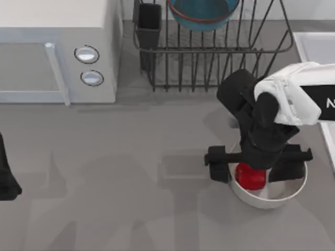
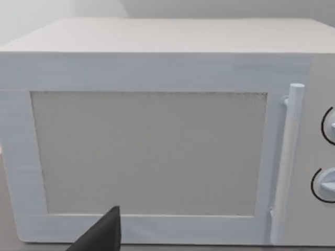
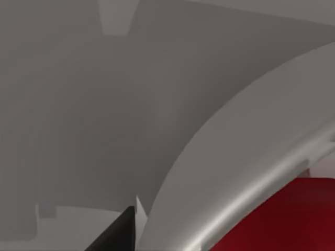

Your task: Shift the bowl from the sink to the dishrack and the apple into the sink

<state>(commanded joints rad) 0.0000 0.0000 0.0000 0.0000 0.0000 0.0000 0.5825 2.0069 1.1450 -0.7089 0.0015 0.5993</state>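
The grey tabletop (image 1: 131, 172) has a big microwave (image 1: 57, 52) and a black dishrack (image 1: 209, 63), with the blue bowl (image 1: 203, 13) in it. My right pincer (image 1: 250, 175) hangs over a white bowl (image 1: 272, 196) (apple (image 1: 250, 177) inside); I cannot tell how wide it is. My left pincer (image 1: 6, 180) waits at the left edge.

Non-task items on the grey table (image 1: 120, 157)

A white microwave (image 1: 57, 49) is sitting at the table's far left — its door is being kept closed, with a vertical handle (image 1: 56, 73) on the door's right edge and two round dials (image 1: 87, 54) stacked beside it. An off-white bowl (image 1: 272, 201) is resting upright at the near right, well apart from the microwave — its rim is being seen close up in the right wrist view.
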